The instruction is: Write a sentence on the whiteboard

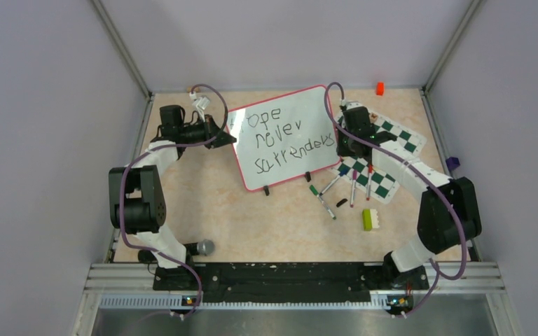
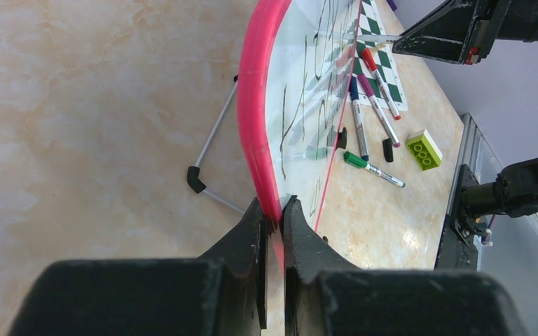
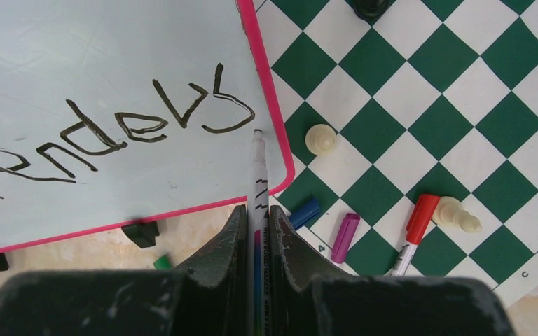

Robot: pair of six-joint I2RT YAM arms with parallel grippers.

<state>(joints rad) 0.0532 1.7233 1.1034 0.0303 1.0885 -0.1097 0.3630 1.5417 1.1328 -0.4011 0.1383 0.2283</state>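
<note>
At whiteboard (image 3: 77,56) rim: pen (image 3: 258,175) tip prob. touching.

I see a beige marbled tabletop (image 1: 252,224), boxed in by plain pale lavender-grey panels: back wall (image 1: 287,42), left wall (image 1: 35,140), right wall (image 1: 518,105). Bare metal posts stand at the far-left corner (image 1: 122,49) and far-right corner (image 1: 452,45). A ribbed aluminium rail (image 1: 308,302) runs along the near edge. The light is even and soft, the shadows faint.

Soft, even light fills all three views, with only faint shadows. The glossy whiteboard (image 2: 298,84) mirrors the markers (image 2: 377,112) in the left wrist view. Both wrist views blur at their bottom edge.
</note>
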